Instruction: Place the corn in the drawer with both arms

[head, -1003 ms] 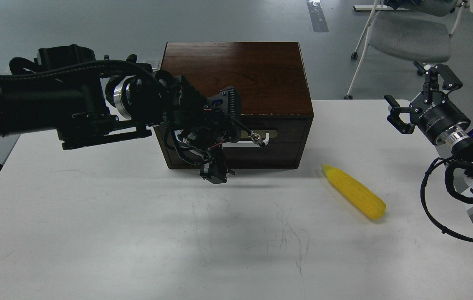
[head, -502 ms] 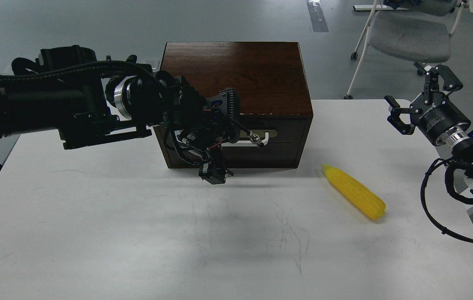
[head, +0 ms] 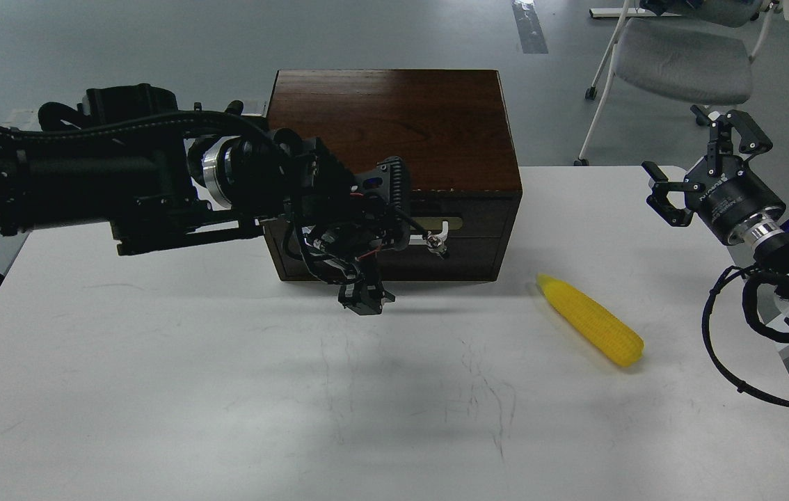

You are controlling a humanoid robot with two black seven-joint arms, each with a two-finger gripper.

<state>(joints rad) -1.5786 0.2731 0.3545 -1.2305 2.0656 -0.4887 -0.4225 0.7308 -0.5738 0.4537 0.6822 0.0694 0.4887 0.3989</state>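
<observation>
The yellow corn (head: 591, 320) lies on the white table (head: 158, 390), right of the box, its pointed end toward the box. The dark brown box (head: 394, 132) stands at the table's back; its drawer (head: 464, 226) looks closed. My left gripper (head: 401, 273) is at the drawer front with its fingers spread. The upper fingertip (head: 437, 243) touches the white bar handle (head: 436, 227); the lower finger (head: 365, 300) hangs well above the table. My right gripper (head: 676, 142) is open and empty, in the air at the table's right edge, well above and to the right of the corn.
A grey chair (head: 680, 56) stands on the floor behind the table at the back right. Cables (head: 721, 341) loop from the right arm over the table's right edge. Bare tabletop stretches across the front.
My left arm has shifted a little right and down, its upper fingertip moving along the handle. The drawer, the corn and the right arm have not visibly moved.
</observation>
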